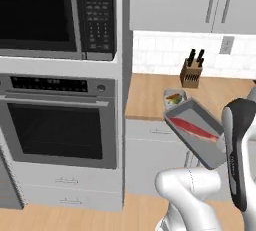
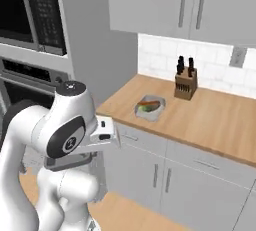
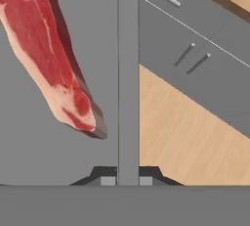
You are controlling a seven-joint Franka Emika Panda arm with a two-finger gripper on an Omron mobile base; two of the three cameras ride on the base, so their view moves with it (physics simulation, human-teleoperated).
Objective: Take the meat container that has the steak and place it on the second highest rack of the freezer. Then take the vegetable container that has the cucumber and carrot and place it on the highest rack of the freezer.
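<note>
The meat container point(image 1: 200, 142), a grey tray, hangs tilted in the air in front of the counter's edge. The red steak point(image 1: 194, 128) lies in it, seen close up as a red slab point(image 3: 46, 49) with a pale pink edge. My gripper point(image 3: 128, 180) is shut on the tray's upright rim wall point(image 3: 128, 73). The vegetable container point(image 1: 174, 98) stands on the wooden counter and holds the green cucumber point(image 2: 149, 105) and the orange-red carrot point(image 2: 148, 109). The freezer and its racks are out of view.
A black wall oven point(image 1: 57, 125) with a microwave point(image 1: 45, 15) above it fills the tall cabinet on the left. A knife block point(image 2: 185, 84) stands at the back of the counter point(image 2: 215, 120). Grey base cabinets point(image 2: 180, 175) and wooden floor point(image 3: 185, 137) lie below the tray.
</note>
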